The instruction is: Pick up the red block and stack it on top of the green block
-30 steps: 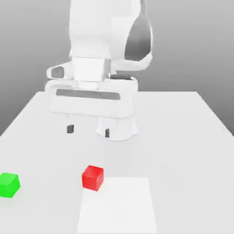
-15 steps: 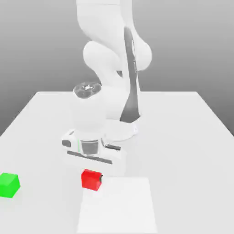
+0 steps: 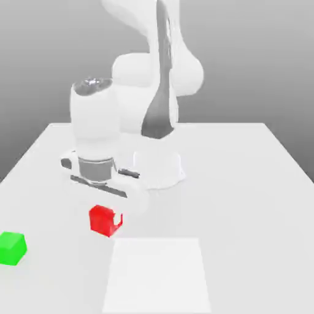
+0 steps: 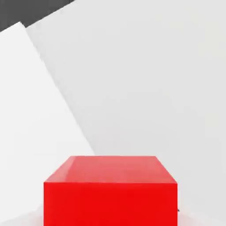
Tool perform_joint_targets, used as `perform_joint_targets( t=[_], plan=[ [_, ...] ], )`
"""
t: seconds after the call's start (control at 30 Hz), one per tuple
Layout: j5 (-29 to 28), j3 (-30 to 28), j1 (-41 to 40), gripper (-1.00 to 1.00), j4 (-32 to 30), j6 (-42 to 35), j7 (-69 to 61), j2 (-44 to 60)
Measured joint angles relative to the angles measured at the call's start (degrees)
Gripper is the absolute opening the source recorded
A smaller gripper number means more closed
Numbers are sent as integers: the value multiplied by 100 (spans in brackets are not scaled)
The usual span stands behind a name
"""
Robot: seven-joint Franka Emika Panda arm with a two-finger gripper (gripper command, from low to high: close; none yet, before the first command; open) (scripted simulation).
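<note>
- Red block [image 3: 102,221] sits just under the hand, between the fingers of the gripper [image 3: 105,219]; a cube, it has no long axis, and one vertical edge is turned toward the exterior camera.
- Finger [image 3: 118,219] on the exterior view's right presses against its side (the other finger is hidden behind the cube), so the pincer looks clamped on it.
- Hand view cuts off the red block's [image 4: 110,190] lower part.
- Green block [image 3: 12,248] rests on the table [image 3: 245,184], well apart, toward the exterior view's left.
</note>
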Motion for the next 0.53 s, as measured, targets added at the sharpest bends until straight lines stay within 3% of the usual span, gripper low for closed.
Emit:
perform_joint_targets(
  t=[0.23,0.37,0.4,0.53],
  plan=[
    [183,-572,-1091,-100,1441,-743,1164,710],
    [517,-492,-1252,-100,1656,-231,1086,1457],
    [608,-429,-1302,100,1673,-51,1026,1658],
    [608,-429,-1302,100,1673,-51,1026,1658]
  ],
)
